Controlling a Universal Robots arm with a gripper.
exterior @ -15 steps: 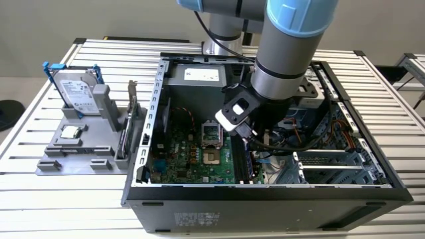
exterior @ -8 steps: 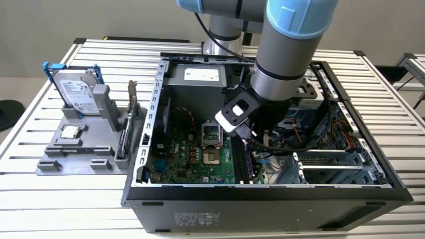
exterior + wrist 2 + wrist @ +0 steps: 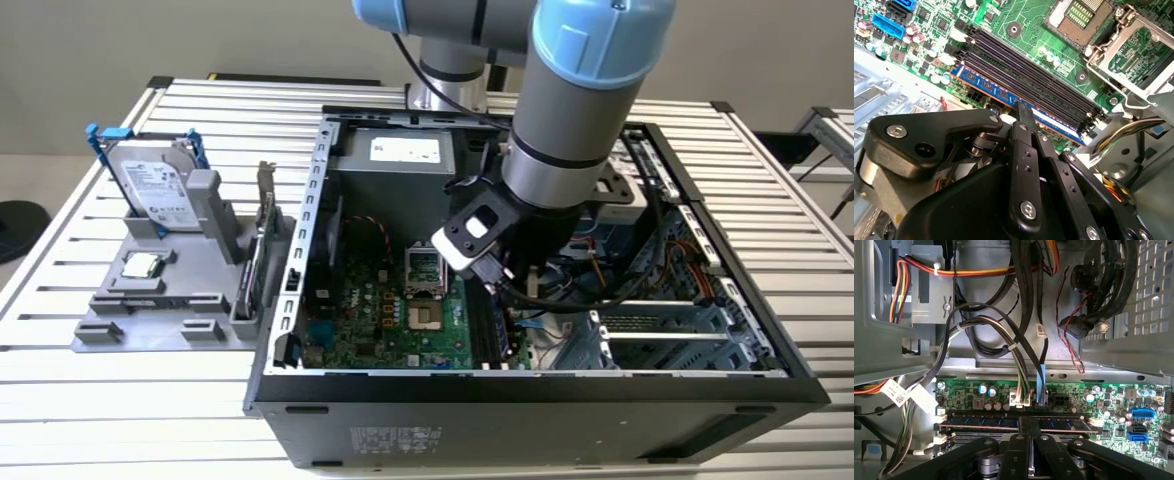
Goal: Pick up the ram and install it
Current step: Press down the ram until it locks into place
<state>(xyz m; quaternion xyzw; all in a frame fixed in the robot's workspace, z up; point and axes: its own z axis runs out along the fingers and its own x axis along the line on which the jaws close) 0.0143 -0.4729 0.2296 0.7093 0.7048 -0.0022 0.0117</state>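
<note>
The ram (image 3: 985, 86) is a thin stick with a blue-tinted face and a pale label, standing on edge in the outermost memory slot of the green motherboard (image 3: 1029, 20). In the first wrist view the ram (image 3: 979, 422) runs level across the board's edge. My gripper (image 3: 1030, 125) (image 3: 1030, 423) is shut on the ram near its middle, one black finger on each face. In the exterior view my gripper (image 3: 511, 284) reaches down inside the open computer case (image 3: 534, 385), mostly hidden by the arm's wrist.
Three empty black memory slots (image 3: 1019, 60) lie beside the ram, then the open CPU socket (image 3: 1084, 15). Cable bundles (image 3: 1019, 350) and a drive cage (image 3: 1134, 300) crowd the case. A grey holder (image 3: 160, 300) at the exterior view's left carries a hard drive (image 3: 154, 180) and a card.
</note>
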